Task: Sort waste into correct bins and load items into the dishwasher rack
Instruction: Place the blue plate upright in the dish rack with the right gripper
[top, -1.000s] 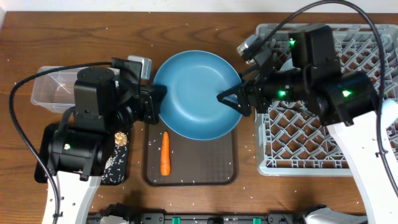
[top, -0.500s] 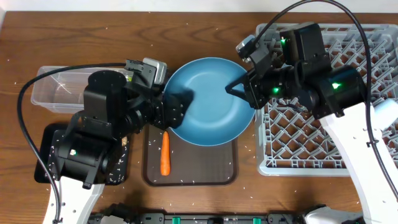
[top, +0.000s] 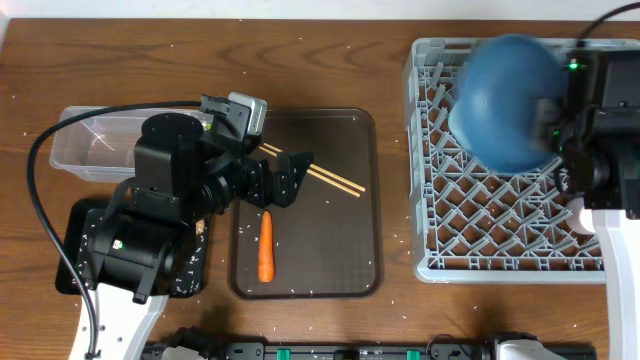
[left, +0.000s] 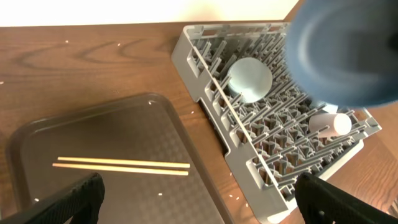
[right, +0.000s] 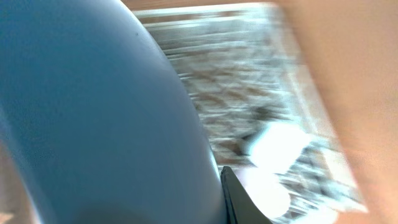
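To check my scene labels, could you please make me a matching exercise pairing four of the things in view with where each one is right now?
Things
1. big dark-blue plate
2. chopsticks
3. light-blue cup
4. clear tub

Places
A. on the bare table, at its left end
B. resting among the pegs of the rack
C. in the air above the rack
D. lying on the brown serving tray

Pairs: 1-C, 2-D, 3-B, 4-A

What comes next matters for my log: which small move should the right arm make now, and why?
Probably lower the blue plate on edge between pegs of the rack: it hangs blurred above the rack, not yet seated.
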